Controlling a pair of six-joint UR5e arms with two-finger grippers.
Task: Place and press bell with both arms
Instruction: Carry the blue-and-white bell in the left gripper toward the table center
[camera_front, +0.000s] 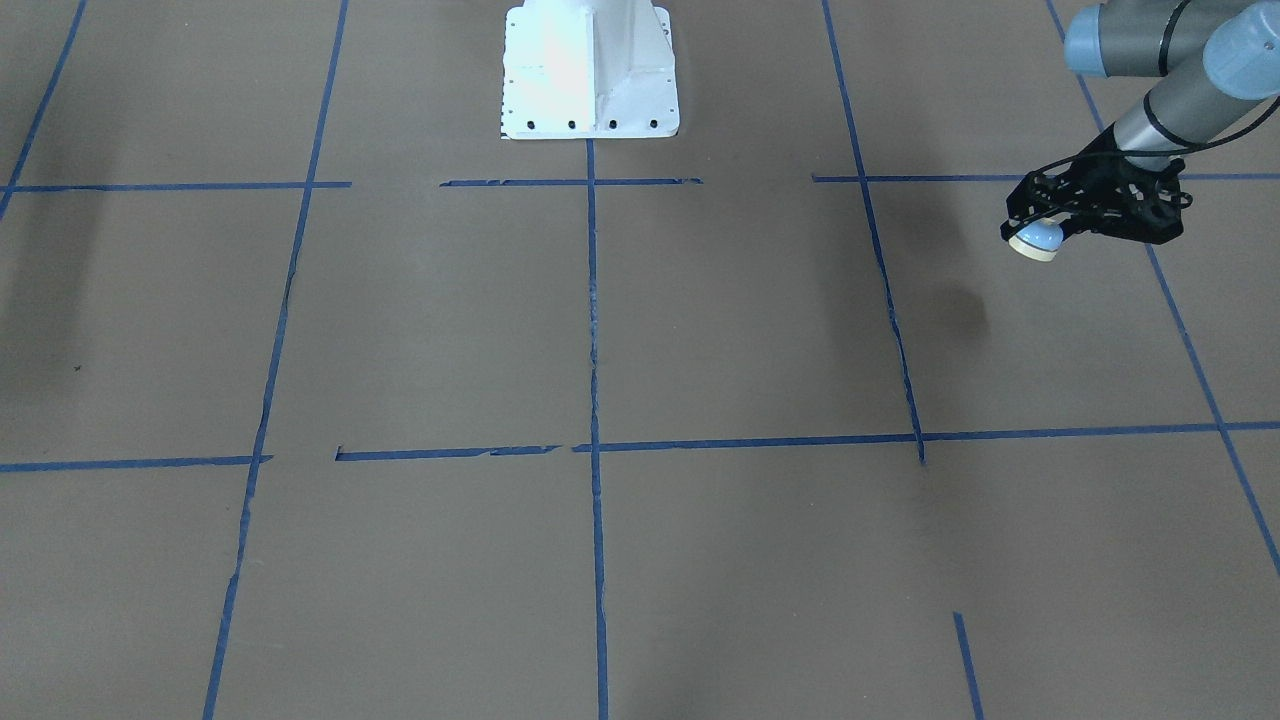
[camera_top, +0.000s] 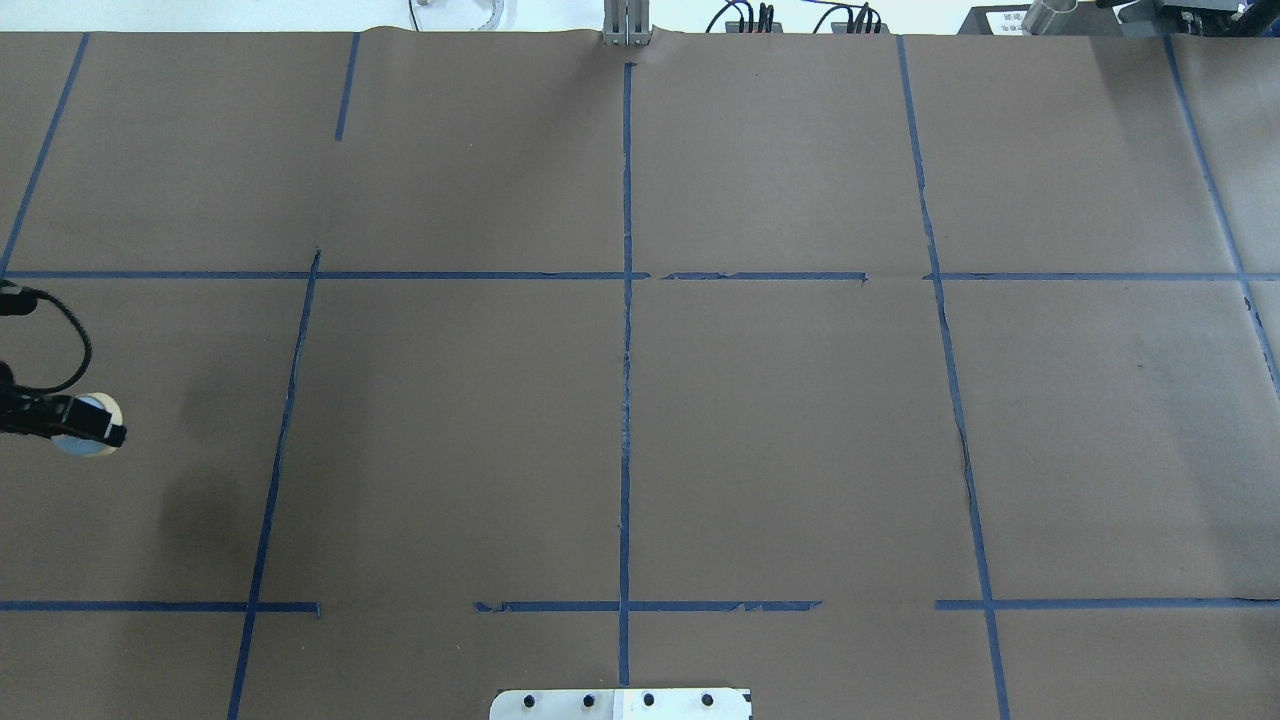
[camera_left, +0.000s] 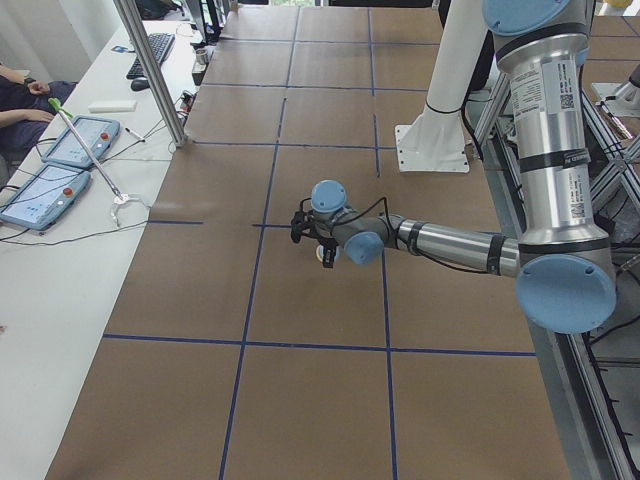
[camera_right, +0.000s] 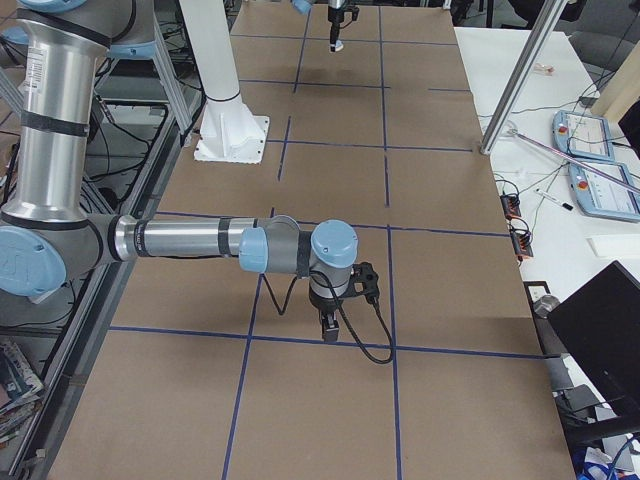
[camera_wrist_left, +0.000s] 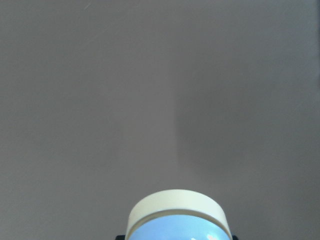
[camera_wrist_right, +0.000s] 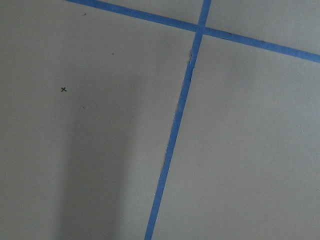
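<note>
The bell (camera_front: 1036, 240) is a small light-blue dome with a cream base rim. My left gripper (camera_front: 1030, 228) is shut on it and holds it above the brown table, with its shadow (camera_front: 958, 310) below on the paper. The bell also shows at the left edge of the overhead view (camera_top: 88, 425), in the exterior left view (camera_left: 327, 255) and at the bottom of the left wrist view (camera_wrist_left: 177, 217), base rim facing away. My right gripper (camera_right: 330, 328) shows only in the exterior right view, pointing down just above the table; it is open.
Brown paper (camera_top: 780, 430) with a grid of blue tape lines (camera_top: 626, 400) covers the table. The white pedestal (camera_front: 590, 70) stands at the robot's side. A side bench holds tablets (camera_left: 60, 160) and a keyboard (camera_left: 152, 52). A metal post (camera_left: 150, 70) stands by the far edge.
</note>
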